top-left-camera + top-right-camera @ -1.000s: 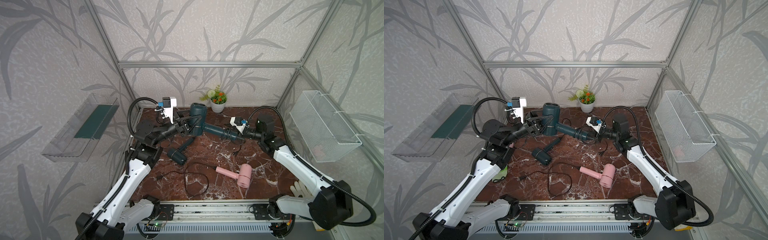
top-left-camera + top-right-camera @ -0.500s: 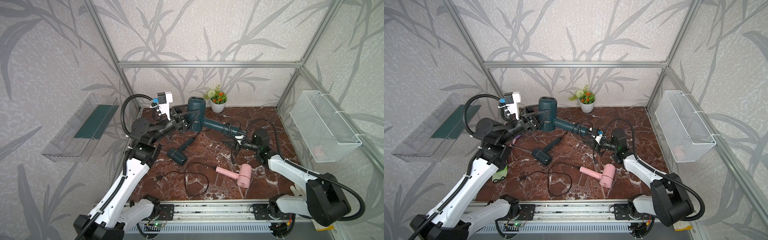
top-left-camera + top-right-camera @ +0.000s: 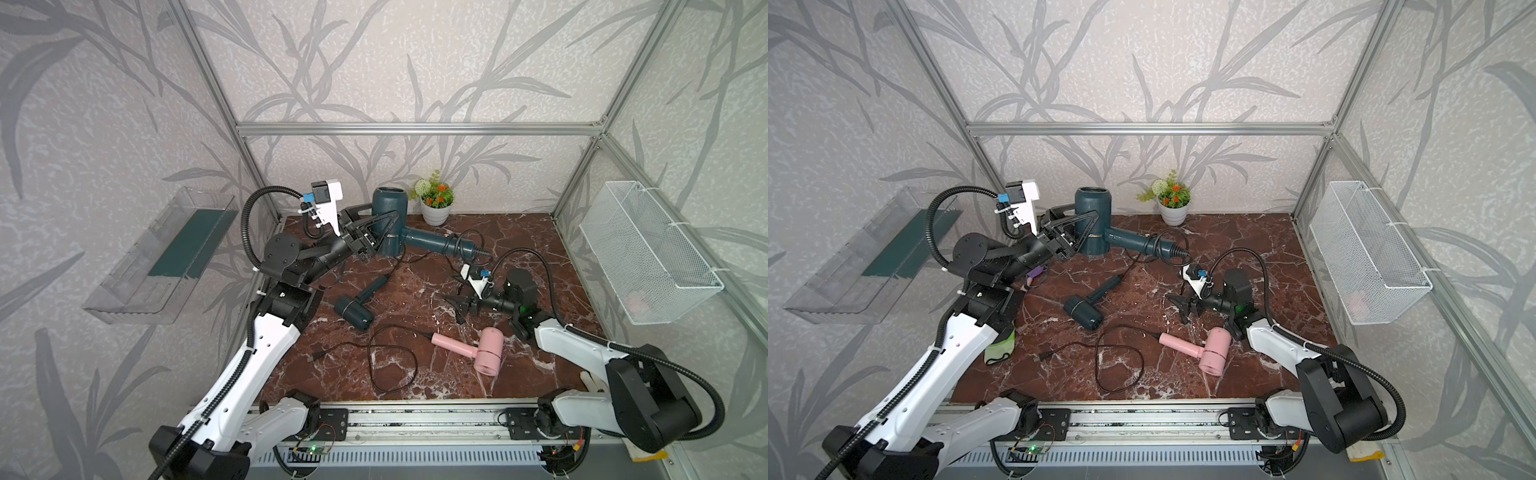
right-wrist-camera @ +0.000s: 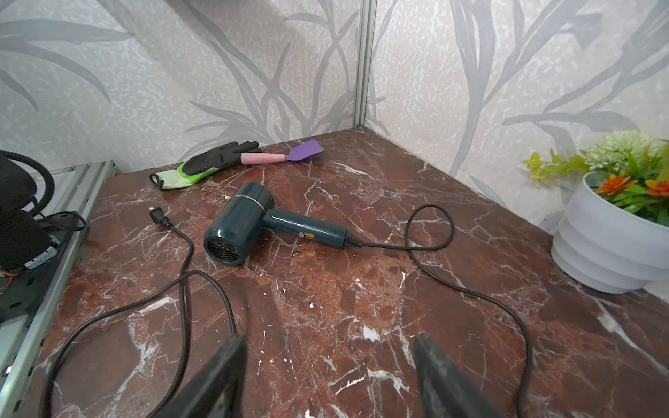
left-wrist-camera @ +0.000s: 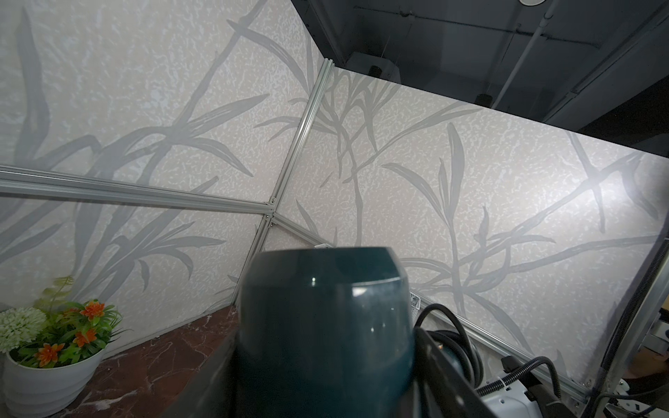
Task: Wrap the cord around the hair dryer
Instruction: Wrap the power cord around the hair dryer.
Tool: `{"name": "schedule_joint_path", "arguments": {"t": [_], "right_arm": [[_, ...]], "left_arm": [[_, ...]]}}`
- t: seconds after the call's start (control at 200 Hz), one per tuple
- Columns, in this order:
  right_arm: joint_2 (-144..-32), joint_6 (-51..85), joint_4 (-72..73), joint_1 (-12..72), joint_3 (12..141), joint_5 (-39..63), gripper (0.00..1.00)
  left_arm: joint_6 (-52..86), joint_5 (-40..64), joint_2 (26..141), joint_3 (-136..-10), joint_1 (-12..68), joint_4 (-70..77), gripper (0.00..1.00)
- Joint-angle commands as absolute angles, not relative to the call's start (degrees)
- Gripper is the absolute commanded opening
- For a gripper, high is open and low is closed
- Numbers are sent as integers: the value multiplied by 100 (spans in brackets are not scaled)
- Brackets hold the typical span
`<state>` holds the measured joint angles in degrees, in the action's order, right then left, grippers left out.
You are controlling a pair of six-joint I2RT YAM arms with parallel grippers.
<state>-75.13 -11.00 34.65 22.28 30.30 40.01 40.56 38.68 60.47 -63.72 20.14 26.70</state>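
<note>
Right wrist view shows the right gripper (image 4: pixel 327 343) released: its two fingers stand apart with only bare marble between them. In both top views this gripper (image 3: pixel 451 308) hangs low over the right-centre of the table (image 3: pixel 523 237), empty and touching no object.

The left gripper (image 3: pixel 383 210) is clamped on the large teal hair dryer (image 3: pixel 388 196), one finger on each side of the barrel. The dryer is held clear of the table at the back left. Its barrel is upright with the mouth upward, and its handle runs off to the right, roughly level. The left wrist view confirms the barrel (image 5: pixel 325 307) seated between the fingers.

The cord (image 3: pixel 461 246) sits in black turns around the far end of that handle, with one loop standing out loose. Whether the plug end is tucked in cannot be determined.

Other items noted:
- A small teal hair dryer (image 3: pixel 353 313) lies on its side left of centre, its trailing lead (image 4: pixel 387 246) running across the marble.
- A pink hair dryer (image 3: pixel 488 351) lies toward the front, near the right arm. Its looped lead (image 3: pixel 399 327) ends in a free plug (image 3: pixel 318 355).
- A potted plant (image 3: pixel 435 205) stands against the back wall.
- A glove (image 4: pixel 202 168) and a purple-bladed spatula (image 4: pixel 282 156) lie at the left edge.
</note>
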Motion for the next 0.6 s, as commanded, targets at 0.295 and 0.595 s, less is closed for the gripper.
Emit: {"name": "schedule_joint_path", "arguments": {"t": [0.295, 0.595], "right_arm": [[-7417, -1247, 2914, 2583, 2902, 3461, 72], [-7450, -1369, 2388, 2751, 3133, 3234, 40]], "left_arm": [[4245, 3108, 6023, -6614, 1797, 3345, 0], [4236, 2700, 5996, -6547, 1679, 3337, 0]]}}
